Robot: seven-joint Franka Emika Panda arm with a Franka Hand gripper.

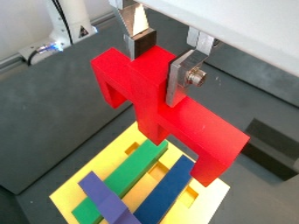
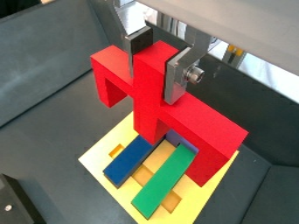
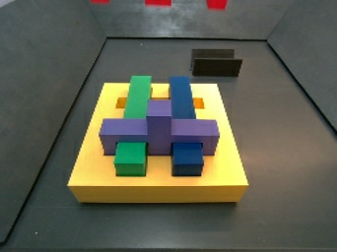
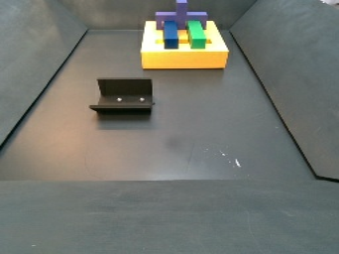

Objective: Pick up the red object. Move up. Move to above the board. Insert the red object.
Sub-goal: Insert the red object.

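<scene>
My gripper (image 1: 162, 63) is shut on the central stem of the red object (image 1: 152, 87), with a silver finger on each side of it. It also shows in a wrist view as the gripper (image 2: 160, 61) on the red object (image 2: 146, 87). The red object hangs above the yellow board (image 1: 111, 149), clear of it. The board (image 3: 158, 182) bears a green block (image 3: 138, 94), a blue block (image 3: 179, 94) and a purple cross block (image 3: 158, 133). Only the red object's lower tips (image 3: 158, 2) show in a side view. The board stands at the far end in a side view (image 4: 185, 60).
The dark fixture (image 4: 123, 96) stands on the floor away from the board, and also shows behind the board in a side view (image 3: 218, 64). Grey walls enclose the dark floor (image 4: 172, 139).
</scene>
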